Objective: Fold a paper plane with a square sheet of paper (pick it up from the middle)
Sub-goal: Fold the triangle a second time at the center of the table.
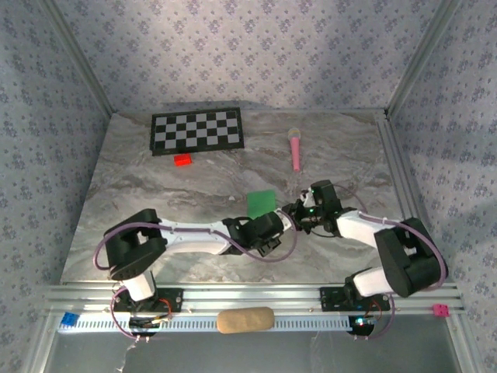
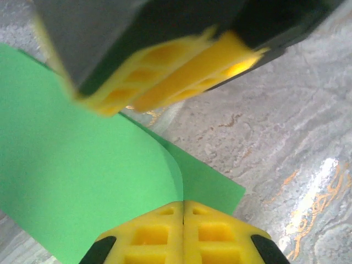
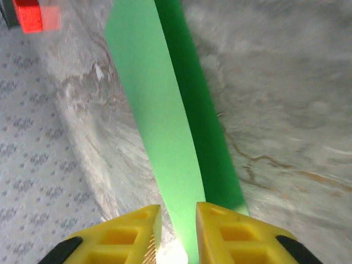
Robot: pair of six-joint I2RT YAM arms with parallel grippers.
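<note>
The square sheet of paper (image 1: pixel 262 203) is bright green and lies mid-table, lifted and curled at its near edge. My left gripper (image 1: pixel 273 224) is shut on that edge; in the left wrist view its yellow fingertips (image 2: pixel 183 204) meet on the paper (image 2: pixel 82 181), which bows up into a soft fold. My right gripper (image 1: pixel 297 211) is close beside it on the right. In the right wrist view its jaws (image 3: pixel 179 212) stand apart, with the paper (image 3: pixel 159 110) running as a narrow strip between them, against the right finger. The right gripper's fingers (image 2: pixel 165 71) loom above the sheet.
A black-and-white checkerboard (image 1: pixel 196 130) lies at the back left with a small red block (image 1: pixel 182 160) in front of it. A pink microphone-shaped toy (image 1: pixel 296 148) lies at the back right. A tan oblong object (image 1: pixel 245 319) rests on the front rail.
</note>
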